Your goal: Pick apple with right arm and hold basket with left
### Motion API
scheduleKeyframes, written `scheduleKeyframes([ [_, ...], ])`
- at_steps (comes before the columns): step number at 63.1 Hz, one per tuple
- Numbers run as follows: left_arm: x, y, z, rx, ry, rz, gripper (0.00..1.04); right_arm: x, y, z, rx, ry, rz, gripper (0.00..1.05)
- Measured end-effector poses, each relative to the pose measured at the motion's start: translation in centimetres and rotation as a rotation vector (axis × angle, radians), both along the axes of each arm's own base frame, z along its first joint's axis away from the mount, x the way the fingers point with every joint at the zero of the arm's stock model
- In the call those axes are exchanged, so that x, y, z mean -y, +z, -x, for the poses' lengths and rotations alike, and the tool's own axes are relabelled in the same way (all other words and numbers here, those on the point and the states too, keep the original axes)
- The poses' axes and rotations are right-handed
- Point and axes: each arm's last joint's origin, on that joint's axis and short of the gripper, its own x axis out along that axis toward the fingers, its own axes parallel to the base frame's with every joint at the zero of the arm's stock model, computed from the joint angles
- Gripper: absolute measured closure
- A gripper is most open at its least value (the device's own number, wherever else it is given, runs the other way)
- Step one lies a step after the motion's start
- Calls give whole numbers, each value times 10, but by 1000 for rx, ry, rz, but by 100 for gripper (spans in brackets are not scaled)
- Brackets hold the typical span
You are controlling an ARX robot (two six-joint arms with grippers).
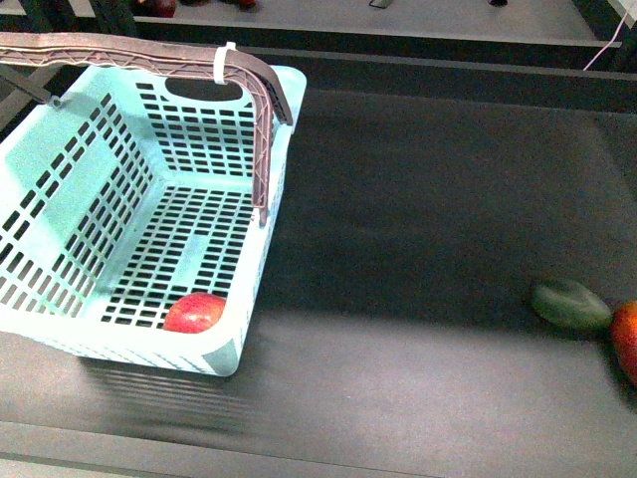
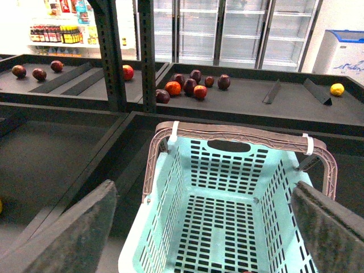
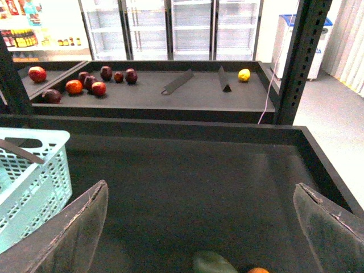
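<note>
The mint-turquoise basket (image 1: pixel 149 199) stands at the left of the dark table, its brownish handles (image 1: pixel 261 110) bound by a white tie. The red apple (image 1: pixel 194 312) lies inside it, in the near corner of the slotted floor. Neither gripper shows in the front view. My left gripper (image 2: pixel 210 227) is open and empty above the basket (image 2: pixel 227 199), its fingers (image 2: pixel 74 233) wide apart to either side. My right gripper (image 3: pixel 205 227) is open and empty over the bare table, away from the basket (image 3: pixel 28 176); the apple is out of this view.
A dark green oval fruit (image 1: pixel 569 305) and an orange-red round fruit (image 1: pixel 627 341) lie at the table's right edge; both show just below my right gripper: the green one (image 3: pixel 213 263) and the orange one (image 3: pixel 257 270). A far shelf holds several fruits (image 2: pixel 187 86).
</note>
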Motion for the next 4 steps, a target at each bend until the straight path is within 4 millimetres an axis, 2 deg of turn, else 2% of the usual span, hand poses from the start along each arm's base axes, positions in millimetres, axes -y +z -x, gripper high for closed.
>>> scheduleKeyframes([
  [4, 0, 0, 0, 0, 0, 0, 7, 0, 0, 0, 0, 0, 0, 9],
])
